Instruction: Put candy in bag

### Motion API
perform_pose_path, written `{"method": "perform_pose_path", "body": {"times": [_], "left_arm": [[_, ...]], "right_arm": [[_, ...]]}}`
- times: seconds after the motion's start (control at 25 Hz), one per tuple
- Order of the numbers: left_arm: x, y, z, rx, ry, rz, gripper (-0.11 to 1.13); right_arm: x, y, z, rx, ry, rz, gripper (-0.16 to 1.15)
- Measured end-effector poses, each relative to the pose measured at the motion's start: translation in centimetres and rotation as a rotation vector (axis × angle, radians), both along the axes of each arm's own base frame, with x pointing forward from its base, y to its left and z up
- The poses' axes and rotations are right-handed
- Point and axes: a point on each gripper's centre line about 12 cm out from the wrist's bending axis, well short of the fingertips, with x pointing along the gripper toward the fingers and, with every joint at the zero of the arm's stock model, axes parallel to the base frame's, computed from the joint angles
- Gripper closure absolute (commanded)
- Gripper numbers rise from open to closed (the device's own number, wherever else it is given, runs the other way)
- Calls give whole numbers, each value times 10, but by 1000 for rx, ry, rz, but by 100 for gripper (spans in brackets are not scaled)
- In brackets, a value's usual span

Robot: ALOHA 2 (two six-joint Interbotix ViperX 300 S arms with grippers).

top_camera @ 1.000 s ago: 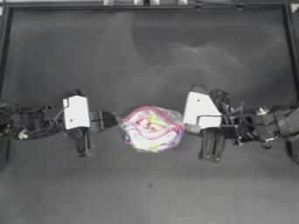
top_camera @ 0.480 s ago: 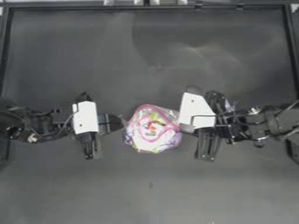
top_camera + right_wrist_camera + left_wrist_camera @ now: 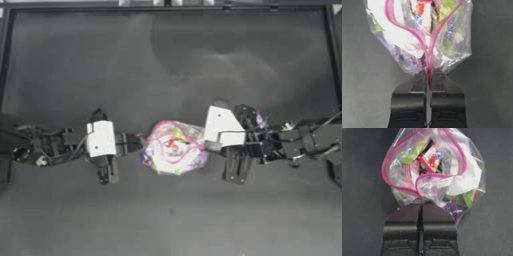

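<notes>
Centrally on the dark table (image 3: 171, 65) sits the bag (image 3: 172, 149), mouth gaping, colourful sweets inside. Left gripper (image 3: 420, 201) and right gripper (image 3: 428, 75) each pinch the pink strip (image 3: 385, 168) from opposite sides, jaws pressed together. A loose candy shows by the right arm.

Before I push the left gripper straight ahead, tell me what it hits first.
The bag. The left gripper is already shut on its pink-edged rim, so any push drives straight into the sweets inside. Beyond it, the right gripper grips the opposite rim.
</notes>
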Motion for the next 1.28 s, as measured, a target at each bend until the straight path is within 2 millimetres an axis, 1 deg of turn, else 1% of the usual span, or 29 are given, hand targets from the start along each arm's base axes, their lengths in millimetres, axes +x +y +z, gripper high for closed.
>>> {"method": "perform_pose_path", "body": {"times": [0.48, 0.72, 0.8, 0.88, 0.92, 1.04, 1.16, 1.2, 1.28], "left_arm": [[2, 1, 0, 13, -20, 5, 91], [2, 0, 0, 14, -21, 1, 91], [4, 0, 1, 13, -23, 0, 91], [4, 0, 1, 12, -22, 0, 91], [3, 0, 0, 12, -20, 0, 91], [4, -1, 1, 13, -22, -1, 91], [4, -1, 1, 13, -22, -3, 91], [4, -1, 1, 13, -23, -3, 91], [4, -1, 1, 13, -22, -3, 91]], "right_arm": [[0, -7, 1, -7, -2, -14, 93], [0, -7, 1, -5, -4, -14, 93], [0, -6, 0, 0, -5, -15, 91], [2, -6, 1, 5, -19, -14, 83], [2, -6, 1, 7, -24, -11, 75], [5, -4, 4, 17, -57, 1, 41], [5, -4, 6, 23, -69, 0, 14], [5, -3, 6, 28, -69, -4, 9], [5, -3, 6, 36, -70, -10, 7]]}}
